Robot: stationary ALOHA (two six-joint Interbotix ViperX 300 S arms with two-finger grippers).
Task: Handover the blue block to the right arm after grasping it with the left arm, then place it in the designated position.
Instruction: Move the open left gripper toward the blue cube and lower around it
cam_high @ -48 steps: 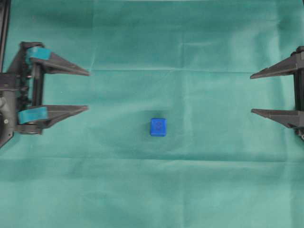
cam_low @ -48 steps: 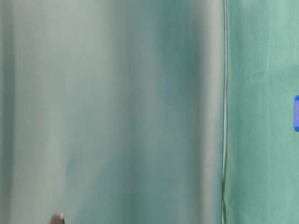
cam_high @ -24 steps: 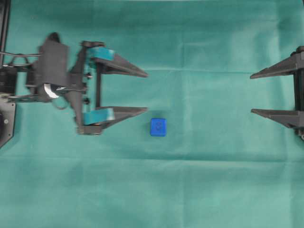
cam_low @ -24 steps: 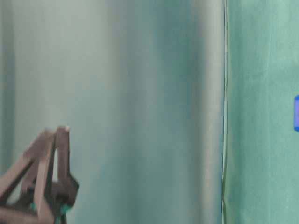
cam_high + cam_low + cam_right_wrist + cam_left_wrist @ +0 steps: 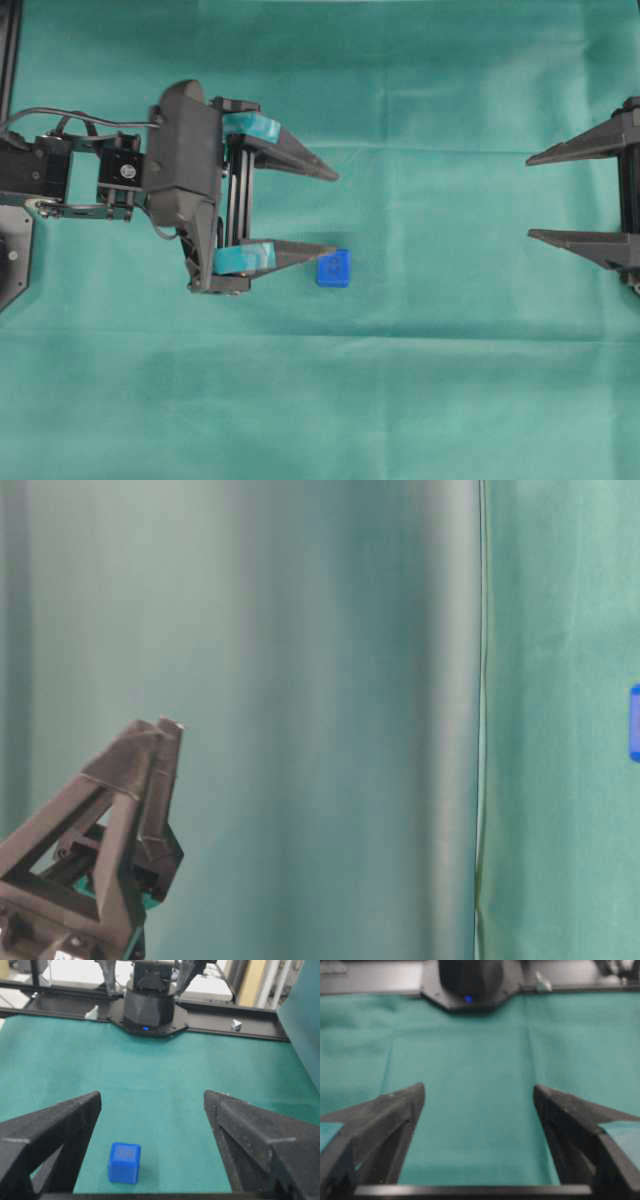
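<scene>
Blue block [image 5: 333, 268] resting on the green cloth [image 5: 400, 380] near the middle of the overhead view, alone, gripped by nothing. Left gripper [image 5: 334, 209] spread wide and empty, teal-wrapped fingers [image 5: 250, 126] pointing toward the right side of the view. Lower fingertip just beside the block's left edge, seen from above, but high over it, not touching. Block outside the gap between the fingers, below the lower one. No block visible from the left wrist camera, only cloth between the two dark fingers. Right gripper [image 5: 529, 197] at the far right edge, well apart from the block, plain black fingers spread wide, holding nothing. Block [image 5: 124, 1162] in the right wrist view low on the cloth, nearer the left finger [image 5: 50, 1132].
</scene>
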